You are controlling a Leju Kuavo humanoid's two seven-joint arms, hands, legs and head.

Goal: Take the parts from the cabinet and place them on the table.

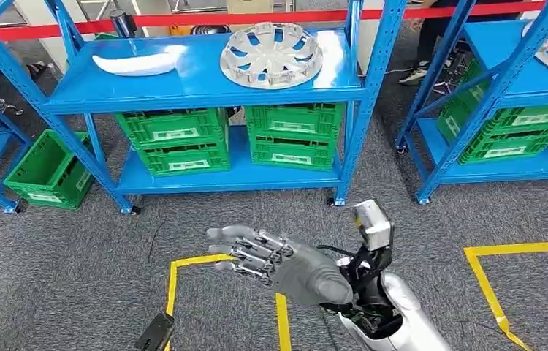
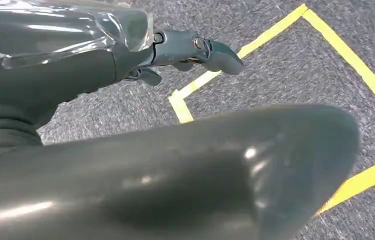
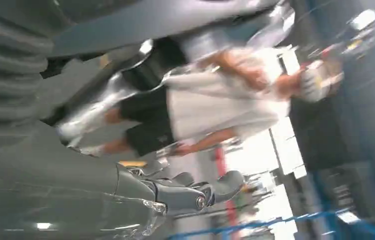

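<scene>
Stretching across the lower centre of the head view, the right hand (image 1: pixel 286 265) is hovering with fingers spread, holding nothing. Both parts are waiting on the blue cabinet (image 1: pixel 205 91) at the top of the frame: a white curved panel (image 1: pixel 139 62) and a silver wheel cover (image 1: pixel 271 55). Nothing seems collected yet. Wrist views are adding the left hand (image 2: pixel 125 150), apparently empty over yellow floor tape (image 2: pixel 255 45), and a blurred person (image 3: pixel 210 105).

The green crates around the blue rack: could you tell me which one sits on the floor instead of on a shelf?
The lone green crate left of the blue rack, resting open-topped on the grey carpet. The other crates sit stacked on the racks' lower shelves.
</scene>
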